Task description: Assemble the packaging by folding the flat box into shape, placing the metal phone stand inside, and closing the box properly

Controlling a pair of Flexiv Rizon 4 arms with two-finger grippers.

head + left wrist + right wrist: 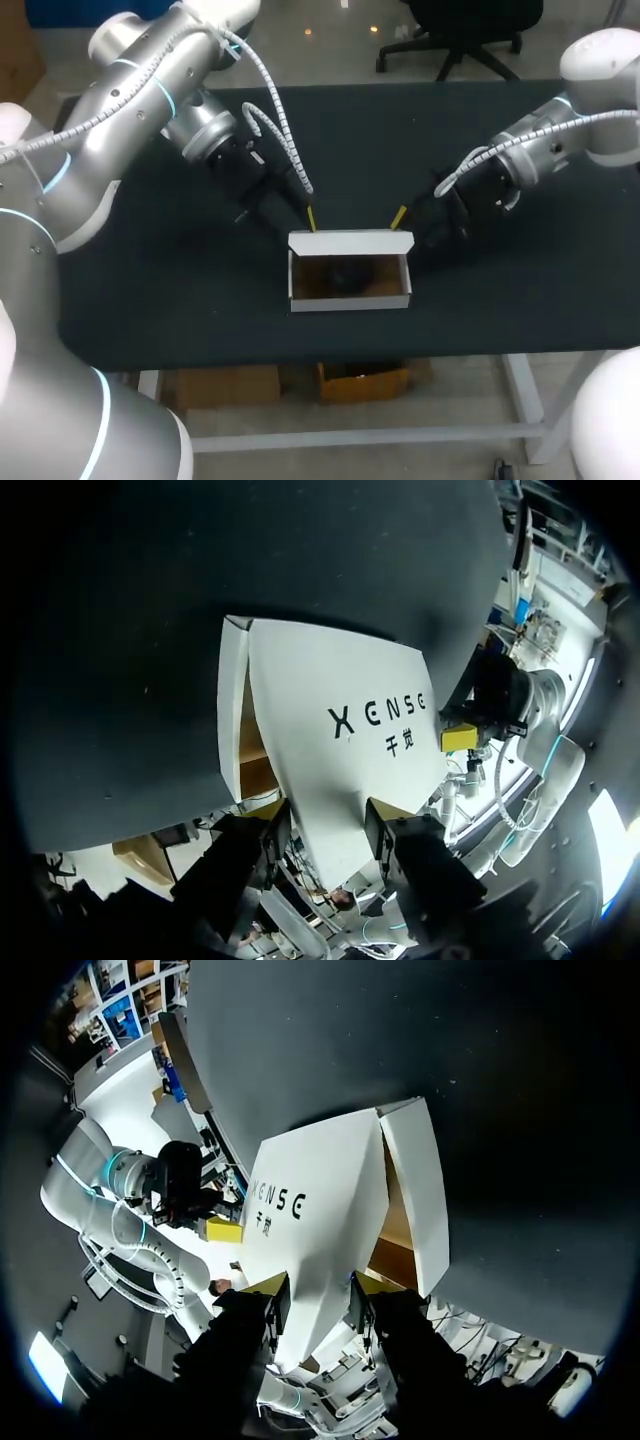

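Observation:
The white box [350,298] stands open near the table's front edge, its inside brown, with a dark shape, the phone stand [348,277], dimly showing in it. Its lid [350,241] stands up along the back wall. My left gripper [312,220] is at the lid's back left corner and my right gripper [399,216] at its back right corner. In the left wrist view the printed lid [340,710] narrows into my left gripper [325,820], both fingers against it. In the right wrist view the lid [320,1190] sits likewise in my right gripper [320,1295].
The black table top [200,290] stretches bare to both sides of the box and behind the arms. Its front edge runs close below the box. Cardboard cartons sit under the table.

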